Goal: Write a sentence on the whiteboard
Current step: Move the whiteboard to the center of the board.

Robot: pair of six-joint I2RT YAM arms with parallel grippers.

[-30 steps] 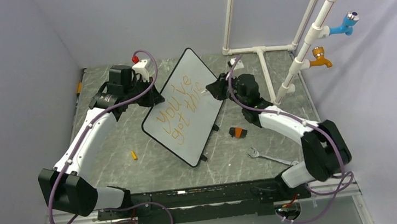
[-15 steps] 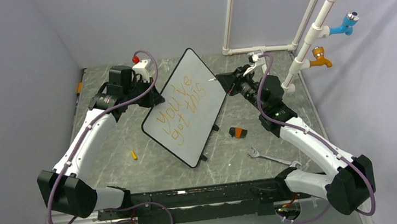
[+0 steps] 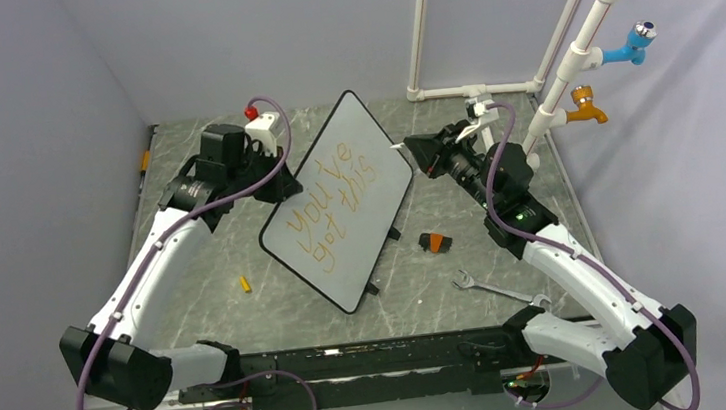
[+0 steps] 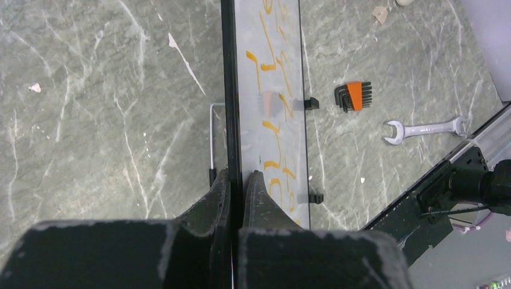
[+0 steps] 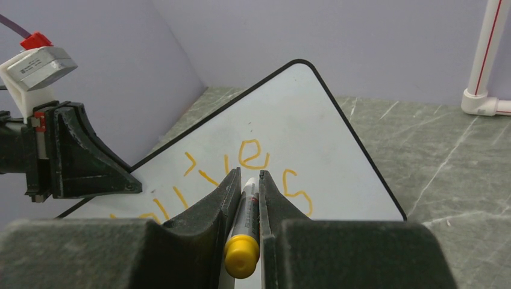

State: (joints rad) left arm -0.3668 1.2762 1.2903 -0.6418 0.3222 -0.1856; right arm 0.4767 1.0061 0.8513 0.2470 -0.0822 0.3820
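L fingers [image 4: 258, 194] clamped on whiteboard [image 3: 349, 262] edge, R fingers [image 5: 224, 198] gripping marker [image 5: 243, 253]

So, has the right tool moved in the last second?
Yes. The right tool has drawn back off the right edge of the board, toward the white pipe at the far side.

Whiteboard [image 3: 338, 199] stands tilted mid-table [image 3: 278, 304], the sentence [image 3: 330, 196] on its face. Left gripper [image 3: 282, 188] clamps its left edge; right gripper [image 3: 412, 150], pinching a marker [image 5: 244, 223], sits just off its right edge. Hex key set [image 3: 433, 242] and wrench [image 3: 492, 287] lie front-right of the board, a small loose piece [image 3: 244, 284] front-left.
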